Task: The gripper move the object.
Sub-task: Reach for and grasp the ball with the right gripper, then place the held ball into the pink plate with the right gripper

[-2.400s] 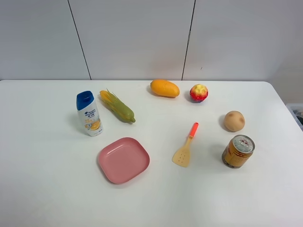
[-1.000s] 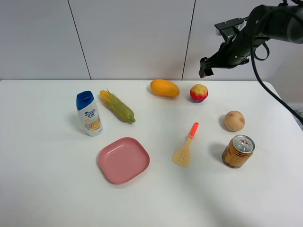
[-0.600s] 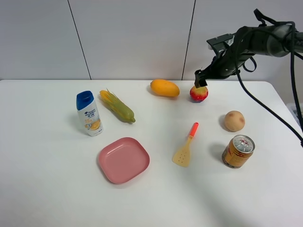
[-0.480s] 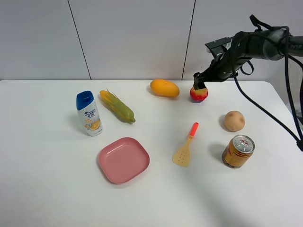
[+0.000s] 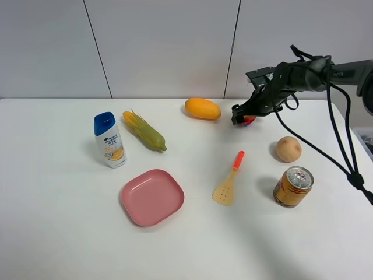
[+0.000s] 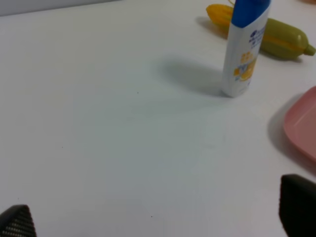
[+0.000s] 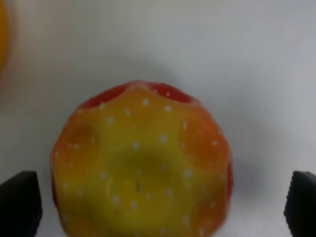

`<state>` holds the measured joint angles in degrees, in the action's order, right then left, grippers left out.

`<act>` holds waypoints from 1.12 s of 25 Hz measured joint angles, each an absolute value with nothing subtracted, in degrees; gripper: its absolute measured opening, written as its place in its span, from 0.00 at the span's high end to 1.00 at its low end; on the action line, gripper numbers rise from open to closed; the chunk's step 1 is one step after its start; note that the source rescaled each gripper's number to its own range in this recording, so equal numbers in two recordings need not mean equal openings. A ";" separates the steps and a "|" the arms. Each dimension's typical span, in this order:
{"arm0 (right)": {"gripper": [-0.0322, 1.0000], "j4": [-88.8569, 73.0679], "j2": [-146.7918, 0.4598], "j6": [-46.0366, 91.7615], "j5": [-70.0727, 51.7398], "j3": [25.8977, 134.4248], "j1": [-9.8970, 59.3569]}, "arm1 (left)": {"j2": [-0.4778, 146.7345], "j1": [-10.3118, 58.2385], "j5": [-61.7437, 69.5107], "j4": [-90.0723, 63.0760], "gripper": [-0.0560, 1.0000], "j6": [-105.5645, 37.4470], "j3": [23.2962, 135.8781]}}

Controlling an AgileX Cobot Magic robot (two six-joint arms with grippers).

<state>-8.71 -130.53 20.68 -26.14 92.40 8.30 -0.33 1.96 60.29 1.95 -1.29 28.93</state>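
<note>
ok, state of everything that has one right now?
toy fruit: on the table, yellow top up.
right gripper: open, straddling toy fruit, not clamped.
left gripper: open, holding nothing.
shampoo bottle: upright, cap on.
can: upright.
pink plate: empty.

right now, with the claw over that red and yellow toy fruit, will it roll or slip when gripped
Unlikely to roll: the toy fruit is round but sits steady on the table. Its lumpy domed top may let the right gripper, open either side, slip off if closed high.
</note>
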 joint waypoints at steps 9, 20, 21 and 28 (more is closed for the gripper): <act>0.97 -10.14 -131.06 20.35 -21.35 92.40 10.64 | -0.33 1.96 60.29 1.95 0.00 -1.29 28.93; 0.97 -13.51 -117.08 18.92 -47.12 92.45 11.10 | -0.33 1.96 60.29 1.95 0.00 -1.29 28.93; 0.97 -13.69 -114.70 19.90 -49.60 92.45 11.65 | -0.33 1.96 60.29 1.95 0.00 -1.29 28.93; 0.97 -14.27 -105.19 26.41 -60.47 92.50 21.36 | -0.33 1.96 60.29 1.95 0.00 -1.29 28.93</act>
